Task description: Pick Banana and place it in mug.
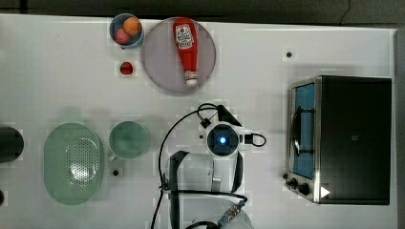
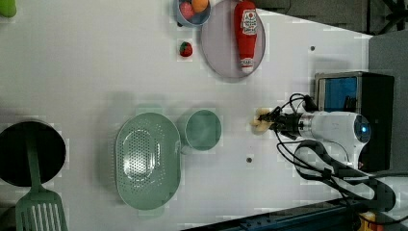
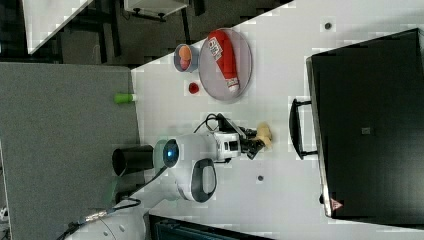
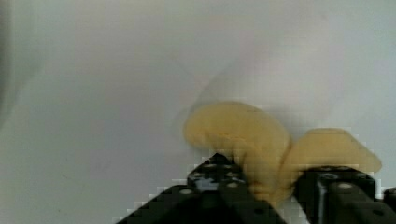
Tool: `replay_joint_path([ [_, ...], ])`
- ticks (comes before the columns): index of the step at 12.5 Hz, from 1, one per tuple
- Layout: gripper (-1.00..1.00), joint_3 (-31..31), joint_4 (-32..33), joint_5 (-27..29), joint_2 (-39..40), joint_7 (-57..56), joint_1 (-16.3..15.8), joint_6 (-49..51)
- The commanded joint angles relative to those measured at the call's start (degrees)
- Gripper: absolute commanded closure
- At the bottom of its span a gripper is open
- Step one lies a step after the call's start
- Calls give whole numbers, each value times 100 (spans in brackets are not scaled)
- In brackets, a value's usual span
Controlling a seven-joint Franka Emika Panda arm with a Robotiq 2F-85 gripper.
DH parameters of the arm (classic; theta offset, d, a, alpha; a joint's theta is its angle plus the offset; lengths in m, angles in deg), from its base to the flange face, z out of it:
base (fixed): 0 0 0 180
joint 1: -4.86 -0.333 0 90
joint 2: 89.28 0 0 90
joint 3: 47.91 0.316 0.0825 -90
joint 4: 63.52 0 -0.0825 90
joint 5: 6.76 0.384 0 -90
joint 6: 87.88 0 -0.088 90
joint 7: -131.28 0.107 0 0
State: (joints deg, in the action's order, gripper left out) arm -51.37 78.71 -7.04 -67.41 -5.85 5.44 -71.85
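Observation:
The pale yellow banana lies on the white table, pinched in its middle between my gripper's black fingers so that it bulges out on both sides. In the left view the banana sits at the tip of the gripper, to the left view's right of the teal-green mug. The right view shows the banana at the fingertips too. The mug stands upright and apart from the arm, its small handle toward the basket. In the top view the wrist covers the banana.
A pale green perforated basket lies beside the mug. A grey plate bears a ketchup bottle; a blue bowl of fruit and a red berry sit near it. A toaster oven stands at the top view's right.

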Motion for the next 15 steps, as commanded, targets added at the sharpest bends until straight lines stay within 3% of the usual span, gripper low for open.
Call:
replay_joint_path([
  [1, 32, 69, -17, -38, -388, -50, -48, 93],
  [6, 32, 75, -324, -14, -1909, 27, -9, 1774],
  [10, 32, 61, -1043, -14, -3106, 29, -4, 4140],
  [15, 32, 374, -1908, -10, -3703, 169, -103, 5656],
])
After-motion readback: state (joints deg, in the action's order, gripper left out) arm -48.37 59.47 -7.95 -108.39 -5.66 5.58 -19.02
